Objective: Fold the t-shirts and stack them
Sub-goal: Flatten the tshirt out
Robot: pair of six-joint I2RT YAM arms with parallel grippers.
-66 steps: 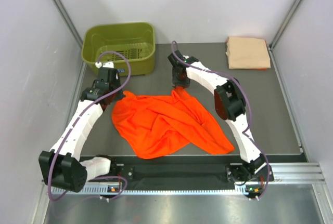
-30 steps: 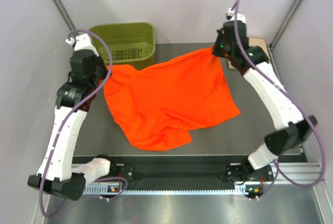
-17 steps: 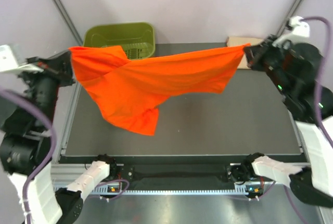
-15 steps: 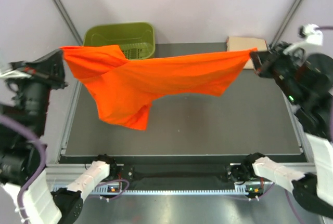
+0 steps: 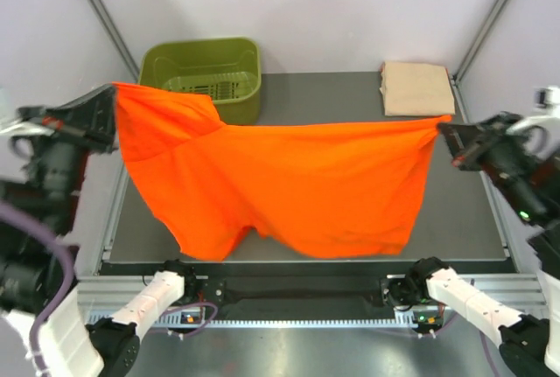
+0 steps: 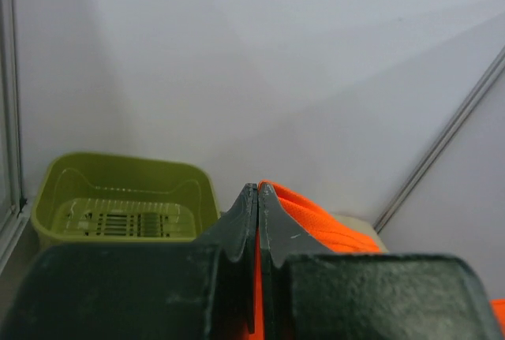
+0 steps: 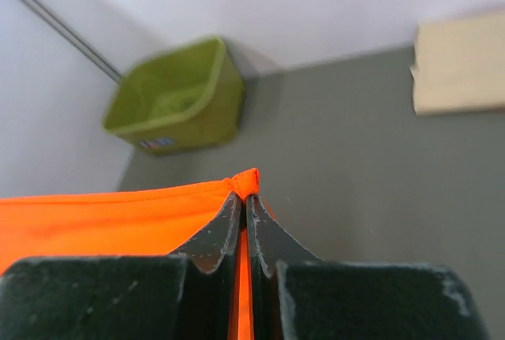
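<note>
Above table point(image 5: 350, 97): left fingers point(image 6: 246, 226), right fingers point(image 7: 227, 223) clamp orange shirt point(image 5: 289, 185) corners; basket point(image 5: 201, 45) behind.

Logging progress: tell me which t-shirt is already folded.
The peach-tan t-shirt, lying folded at the far right; the orange t-shirt hangs spread between the left gripper and right gripper.
</note>
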